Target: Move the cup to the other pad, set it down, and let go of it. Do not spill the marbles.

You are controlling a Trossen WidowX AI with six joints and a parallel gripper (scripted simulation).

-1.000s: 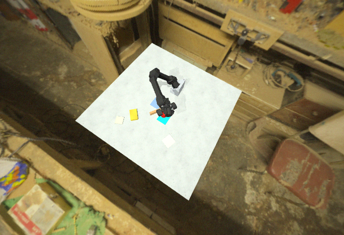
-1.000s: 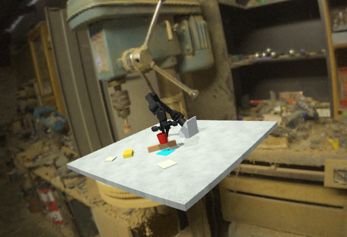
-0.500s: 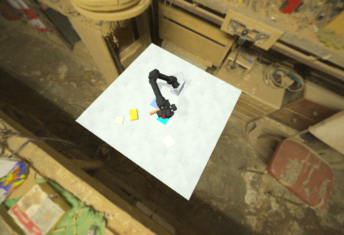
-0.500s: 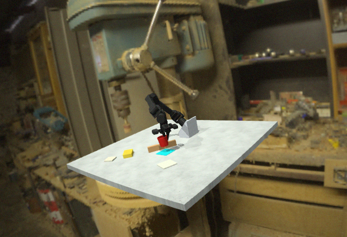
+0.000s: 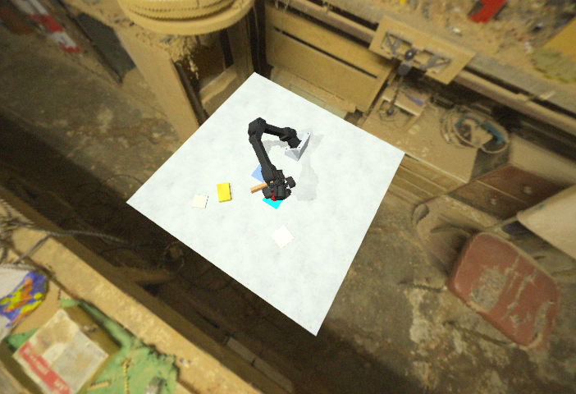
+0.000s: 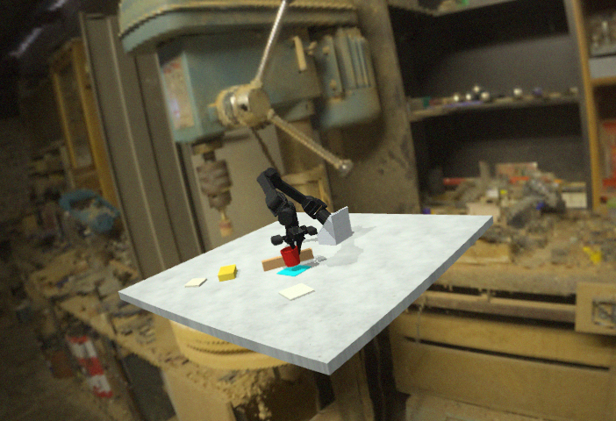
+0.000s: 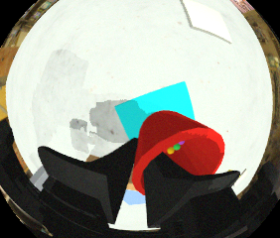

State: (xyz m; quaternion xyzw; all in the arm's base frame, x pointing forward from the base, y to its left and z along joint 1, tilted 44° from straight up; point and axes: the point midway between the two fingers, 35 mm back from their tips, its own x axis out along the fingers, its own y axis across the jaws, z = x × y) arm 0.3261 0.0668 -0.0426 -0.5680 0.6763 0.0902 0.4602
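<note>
Red cup with marbles hangs gripped in the pincer above the cyan pad.

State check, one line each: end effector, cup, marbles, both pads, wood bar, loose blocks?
End effector: shut on the red cup.
Red cup: held upright over the cyan pad, whether touching it cannot be told.
Marbles: inside the cup.
Cyan pad: flat, partly covered.
Light blue pad: vacated.
Wood bar: lying flat.
Yellow block: resting on the table.
</note>
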